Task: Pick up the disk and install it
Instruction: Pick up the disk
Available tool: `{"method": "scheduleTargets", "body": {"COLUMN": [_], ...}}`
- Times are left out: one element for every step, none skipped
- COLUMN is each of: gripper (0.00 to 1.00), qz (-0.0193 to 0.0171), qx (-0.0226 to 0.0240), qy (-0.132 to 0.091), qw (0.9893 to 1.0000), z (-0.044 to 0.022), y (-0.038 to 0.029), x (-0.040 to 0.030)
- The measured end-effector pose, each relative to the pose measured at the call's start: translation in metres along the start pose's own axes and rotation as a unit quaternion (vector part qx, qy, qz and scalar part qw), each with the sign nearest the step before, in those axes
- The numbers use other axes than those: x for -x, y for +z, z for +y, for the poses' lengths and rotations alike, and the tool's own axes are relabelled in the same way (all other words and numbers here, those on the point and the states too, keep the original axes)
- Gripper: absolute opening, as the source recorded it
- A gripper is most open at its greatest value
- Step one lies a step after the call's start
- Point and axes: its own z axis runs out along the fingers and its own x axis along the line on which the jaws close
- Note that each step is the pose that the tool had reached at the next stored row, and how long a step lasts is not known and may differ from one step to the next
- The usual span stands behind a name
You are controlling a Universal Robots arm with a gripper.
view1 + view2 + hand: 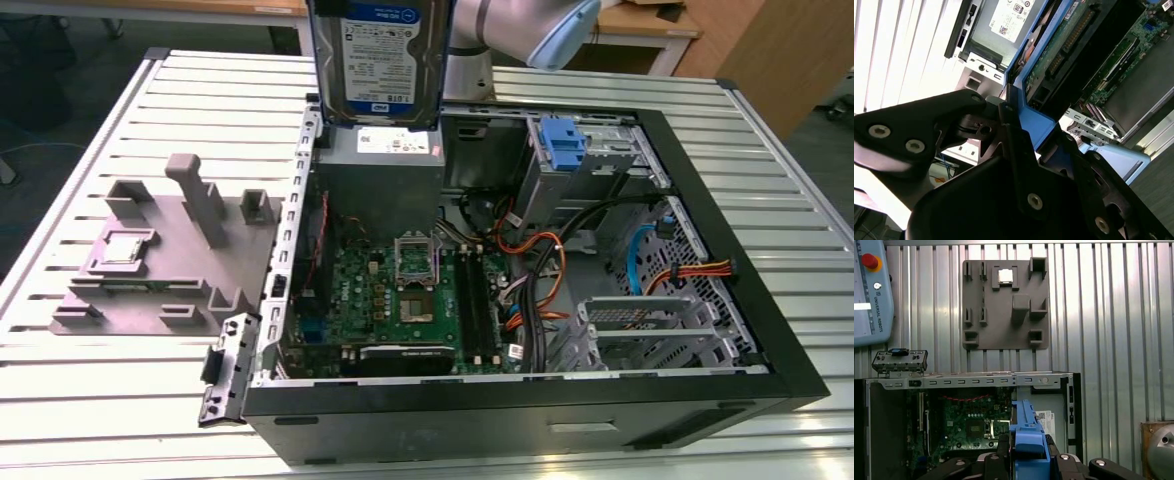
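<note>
The disk (378,60) hangs upright above the far wall of the open computer case (787,330). Its silver face with the white-and-blue label is turned toward the exterior view, and the blue carrier frames it. In both wrist views my gripper (1029,456) is shut on the disk's blue carrier (1027,432), with a black finger (1003,452) on each side. The second wrist view shows the disk's green circuit-board underside (1064,45) and the carrier edge (1036,125) clamped between the black fingers (1006,125). The disk is clear of the case, above the power supply (380,150).
The case lies open on a slatted metal table (747,110), with the motherboard (400,300), cables (547,270) and a metal drive cage (641,325) inside. Another blue carrier (563,145) sits in the far bay. A grey fixture plate (147,260) lies at the exterior view's left. A teach pendant (869,295) lies nearby.
</note>
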Motion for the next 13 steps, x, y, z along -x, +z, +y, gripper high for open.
{"method": "scheduleTargets", "body": {"gripper": [0.37, 0.37, 0.37, 0.37, 0.37, 0.37, 0.37, 0.37, 0.37, 0.37, 0.37, 0.37, 0.37], "qz": [0.0, 0.0, 0.0, 0.0, 0.0, 0.0, 0.0, 0.0, 0.0, 0.0, 0.0, 0.0, 0.0], "qx": [0.0, 0.0, 0.0, 0.0, 0.0, 0.0, 0.0, 0.0, 0.0, 0.0, 0.0, 0.0, 0.0], "qy": [0.0, 0.0, 0.0, 0.0, 0.0, 0.0, 0.0, 0.0, 0.0, 0.0, 0.0, 0.0, 0.0], "qw": [1.0, 1.0, 1.0, 1.0, 1.0, 1.0, 1.0, 1.0, 1.0, 1.0, 1.0, 1.0, 1.0], "z": [0.0, 0.0, 0.0001, 0.0001, 0.0001, 0.0001, -0.0001, -0.0011, -0.0022, -0.0025, -0.0025, -0.0026, -0.0054], "y": [0.0, 0.0, 0.0, 0.0, 0.0, 0.0, 0.0, 0.0, -0.0001, -0.0001, -0.0001, 0.0, -0.0001], "x": [0.0, 0.0, 0.0, 0.0, 0.0, 0.0, 0.0, 0.0, 0.0001, 0.0001, 0.0001, 0.0001, 0.0002]}}
